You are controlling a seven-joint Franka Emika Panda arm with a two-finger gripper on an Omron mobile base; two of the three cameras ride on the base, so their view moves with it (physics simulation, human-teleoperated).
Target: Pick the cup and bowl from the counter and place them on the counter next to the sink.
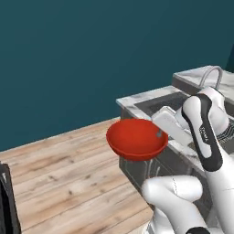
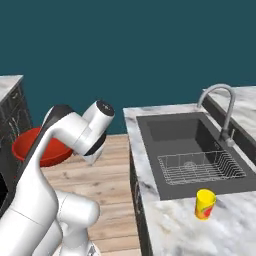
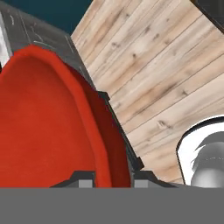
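The red bowl (image 1: 135, 137) hangs in the air over the wooden floor, just left of the counter's (image 1: 137, 98) end. My gripper (image 3: 113, 175) is shut on the bowl (image 3: 43, 131), with the rim pinched between the fingers. In the left base view the gripper (image 1: 160, 134) meets the bowl's right rim. In the right base view the bowl (image 2: 30, 145) shows behind my arm. The yellow cup (image 2: 205, 204) stands upright on the counter (image 2: 170, 230), just in front of the sink (image 2: 195, 145).
A wire rack (image 2: 200, 167) lies in the basin and a curved faucet (image 2: 220, 100) rises behind it. A dark cabinet (image 2: 10, 115) with a marble top stands at the far left. Wooden floor (image 1: 59, 169) stretches left of the counter.
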